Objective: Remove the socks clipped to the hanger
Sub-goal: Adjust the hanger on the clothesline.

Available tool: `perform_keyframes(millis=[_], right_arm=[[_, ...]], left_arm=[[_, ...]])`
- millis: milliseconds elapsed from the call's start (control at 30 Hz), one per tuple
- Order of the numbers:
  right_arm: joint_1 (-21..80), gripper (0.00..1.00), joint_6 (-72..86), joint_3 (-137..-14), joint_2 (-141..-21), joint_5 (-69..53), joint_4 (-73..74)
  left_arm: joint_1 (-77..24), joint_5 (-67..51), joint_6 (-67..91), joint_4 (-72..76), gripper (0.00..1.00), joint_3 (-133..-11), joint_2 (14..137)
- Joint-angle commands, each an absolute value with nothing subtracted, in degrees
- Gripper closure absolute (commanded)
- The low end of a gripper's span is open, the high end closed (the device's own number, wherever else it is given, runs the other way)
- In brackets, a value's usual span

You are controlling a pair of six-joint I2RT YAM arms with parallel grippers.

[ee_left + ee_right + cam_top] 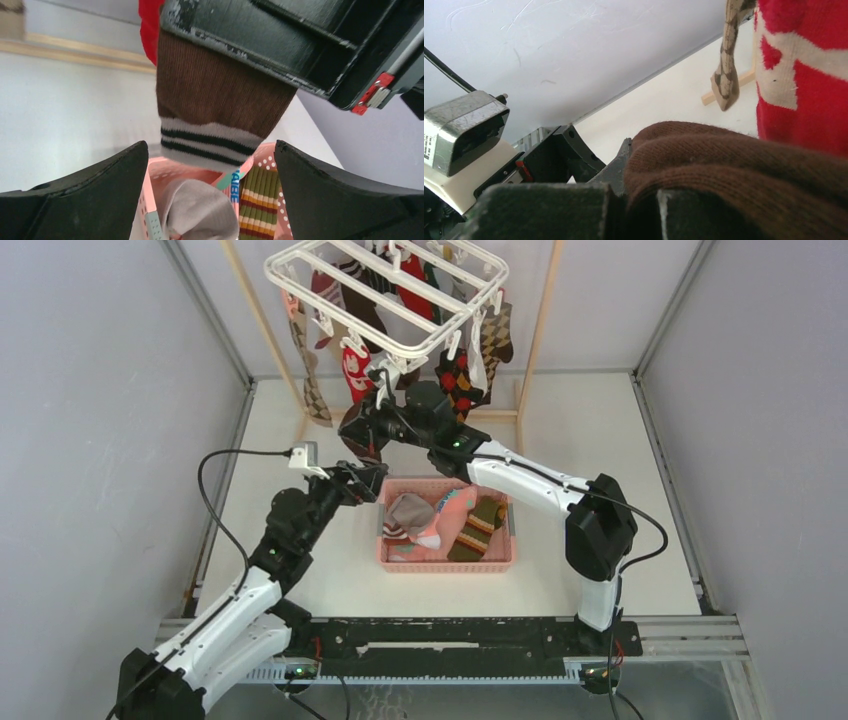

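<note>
The white hanger (pixel 390 290) hangs at the back with several socks (pixel 470 365) clipped under it, among them a red patterned sock (pixel 804 65) and an argyle one (pixel 726 75). My right gripper (pixel 372 430) (pixel 641 205) is shut on a dark brown sock (pixel 724 165) just below the hanger's front edge. That sock's striped cuff (pixel 210 142) dangles down in the left wrist view. My left gripper (pixel 368 480) (pixel 210 147) stands open right under it, the cuff hanging near the fingertips without touching them. I cannot tell whether a clip still holds the brown sock.
A pink slatted basket (pixel 500 562) sits on the table under both grippers, holding a grey sock (pixel 200 210), a green striped sock (pixel 257 200) and a pink one. The wooden pole rack (pixel 540 330) carries the hanger. Grey walls close in on both sides.
</note>
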State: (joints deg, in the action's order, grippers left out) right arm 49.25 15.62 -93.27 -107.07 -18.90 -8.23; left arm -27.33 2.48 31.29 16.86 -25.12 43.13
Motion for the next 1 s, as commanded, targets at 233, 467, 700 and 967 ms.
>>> perform_keyframes(millis=[233, 467, 700, 967], right_arm=[[47.89, 1.0, 18.19, -95.07, -106.28, -25.65, -7.3], [45.77, 1.0, 20.3, -93.04, -105.2, -31.24, -9.16], [43.73, 1.0, 23.44, -90.59, -104.16, -34.67, -11.81], [41.84, 0.87, 24.22, -86.98, -102.26, -35.97, -12.86]], left_arm=[[-27.6, 0.44, 27.11, 30.66, 0.0, -23.34, 46.36], [-27.6, -2.0, 24.78, 30.9, 0.37, -25.52, 48.91], [-27.59, -3.66, 24.31, 29.58, 0.93, -28.28, 50.94], [-27.59, -0.79, 23.76, 26.61, 1.0, -28.68, 47.62]])
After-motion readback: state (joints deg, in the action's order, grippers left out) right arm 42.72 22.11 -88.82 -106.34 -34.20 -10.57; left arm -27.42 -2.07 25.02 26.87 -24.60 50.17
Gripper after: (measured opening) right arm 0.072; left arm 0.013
